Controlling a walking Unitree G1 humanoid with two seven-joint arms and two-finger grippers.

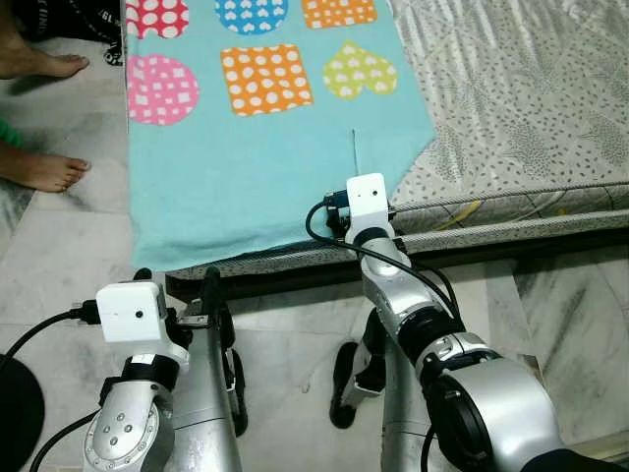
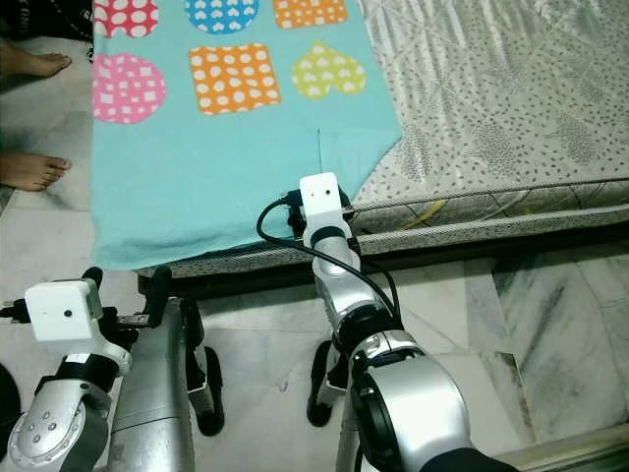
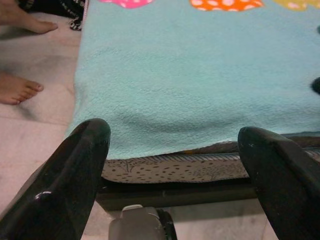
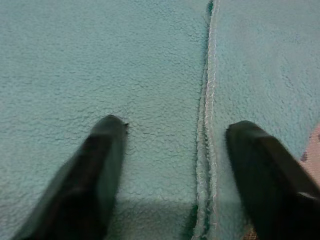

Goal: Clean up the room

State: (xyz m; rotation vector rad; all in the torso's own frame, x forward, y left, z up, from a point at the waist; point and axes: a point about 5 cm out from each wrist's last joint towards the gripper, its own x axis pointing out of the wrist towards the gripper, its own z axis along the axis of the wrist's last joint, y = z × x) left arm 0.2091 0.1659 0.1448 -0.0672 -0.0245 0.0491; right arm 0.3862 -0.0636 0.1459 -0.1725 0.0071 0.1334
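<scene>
A turquoise fleece blanket with dotted coloured shapes lies spread over the bed and hangs a little over its near edge. My right gripper is stretched out over the blanket's near right corner. It is open, its fingertips resting close on the fleece either side of a stitched seam. My left gripper is open too, held low in front of the bed's edge, a short way from the blanket's hanging hem. Nothing is between its fingers.
A grey patterned mattress sheet covers the bed to the right of the blanket. A dark bed frame runs along the front. A person's bare feet stand on the marble floor at the left. A dark round object sits at the lower left.
</scene>
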